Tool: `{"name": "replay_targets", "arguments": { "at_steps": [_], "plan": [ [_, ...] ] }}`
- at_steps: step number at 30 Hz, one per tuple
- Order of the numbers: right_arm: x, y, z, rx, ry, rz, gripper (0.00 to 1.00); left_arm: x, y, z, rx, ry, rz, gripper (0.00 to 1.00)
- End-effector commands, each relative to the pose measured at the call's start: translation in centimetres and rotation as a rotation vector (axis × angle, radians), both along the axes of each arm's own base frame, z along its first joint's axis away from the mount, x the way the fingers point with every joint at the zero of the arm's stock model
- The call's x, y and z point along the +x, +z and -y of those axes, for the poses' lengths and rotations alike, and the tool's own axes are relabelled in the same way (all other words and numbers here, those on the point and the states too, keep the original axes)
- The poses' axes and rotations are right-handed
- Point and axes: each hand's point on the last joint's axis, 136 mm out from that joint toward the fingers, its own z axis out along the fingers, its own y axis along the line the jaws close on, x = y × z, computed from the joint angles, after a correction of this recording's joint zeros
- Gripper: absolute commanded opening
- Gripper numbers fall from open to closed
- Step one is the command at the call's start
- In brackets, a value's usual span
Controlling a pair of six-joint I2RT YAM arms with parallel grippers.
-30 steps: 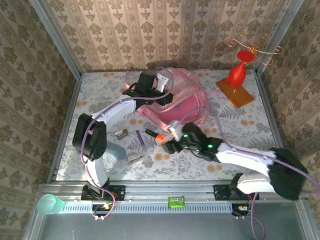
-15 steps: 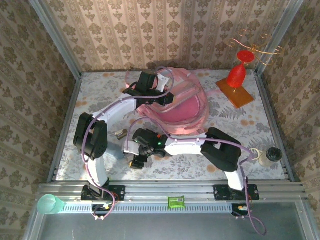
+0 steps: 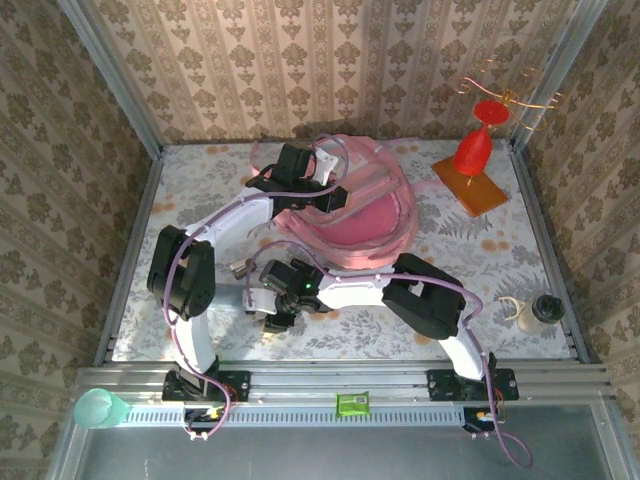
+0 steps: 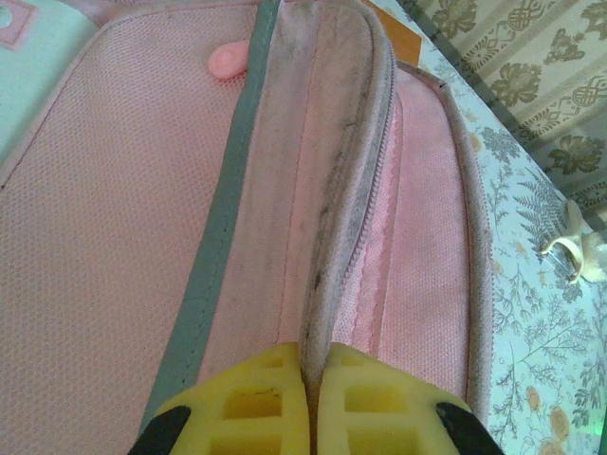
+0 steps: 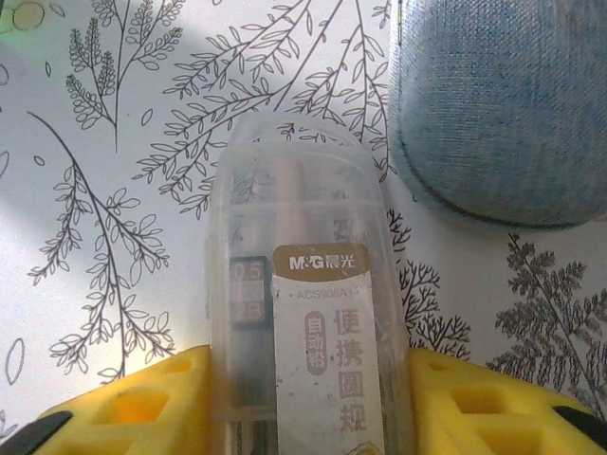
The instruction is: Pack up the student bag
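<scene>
The student bag, big and pink, lies at the back middle of the table with its main compartment gaping. My left gripper is shut on the bag's zipped rim, and the yellow fingers pinch the fabric edge between them. My right gripper is low over the near left of the table. Its yellow fingers press both sides of a clear plastic case with a brown and white label, which lies on the tablecloth.
A blue-grey fabric pouch lies just beside the case. A small metal clip sits left of the right gripper. A red figure on an orange board stands back right, and a small dark bottle is near the right edge.
The right arm swung from the table's middle to the near left and its jaws narrowed onto the clear case. The left gripper kept its hold on the bag rim.
</scene>
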Motion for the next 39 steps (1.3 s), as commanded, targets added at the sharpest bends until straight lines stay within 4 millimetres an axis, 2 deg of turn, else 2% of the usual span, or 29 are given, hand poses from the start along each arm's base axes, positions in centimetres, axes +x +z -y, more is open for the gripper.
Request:
{"name": "replay_targets", "arguments": {
  "at_steps": [1,6,9,11,13,15,16,20,23,26,27,32,37,39],
  "plan": [
    [-1.2,-0.6,3.1,-0.073,-0.021,-0.019,0.37,0.1,3.1,0.2,-0.041,-0.022,0.056,0.00],
    [-2.5,1.6,6.1,-0.031,-0.090,-0.043,0.23,0.3,3.1,0.0,-0.032,-0.017,0.064,0.00],
    [-2.3,4.3,7.9,0.044,-0.161,-0.072,0.21,0.4,3.2,0.0,-0.031,-0.010,0.067,0.00],
    [-1.3,7.0,9.5,0.133,-0.232,-0.098,0.20,0.5,3.5,0.1,-0.037,-0.008,0.069,0.00],
    [0.4,9.6,11.5,0.220,-0.325,-0.111,0.20,0.5,3.8,0.2,-0.049,-0.008,0.070,0.00],
    [3.1,11.6,14.2,0.287,-0.450,-0.105,0.19,0.5,4.4,0.4,-0.070,-0.016,0.075,0.00],
    [5.1,13.1,16.3,0.327,-0.548,-0.087,0.19,0.4,4.9,0.5,-0.088,-0.022,0.077,0.00],
    [12.3,14.4,23.8,0.336,-0.933,-0.016,0.20,0.8,7.2,0.6,-0.158,-0.022,0.064,0.00],
    [16.2,14.4,27.6,0.301,-1.140,0.045,0.21,0.9,8.9,1.0,-0.212,-0.041,0.050,0.00],
    [19.3,13.5,28.8,0.293,-1.243,0.073,0.21,1.1,10.8,1.5,-0.254,-0.053,0.050,0.00],
    [20.1,13.4,28.6,0.302,-1.253,0.073,0.21,1.1,11.5,1.6,-0.268,-0.057,0.049,0.00],
    [24.4,13.1,26.0,0.383,-1.291,0.042,0.23,1.3,14.6,2.4,-0.328,-0.085,0.047,0.00],
    [27.2,12.6,23.6,0.474,-1.346,-0.012,0.30,1.7,15.6,2.8,-0.344,-0.092,0.046,0.00],
    [27.7,12.3,23.0,0.526,-1.379,-0.050,0.36,2.1,15.8,2.8,-0.343,-0.084,0.052,0.00]
  ]
}}
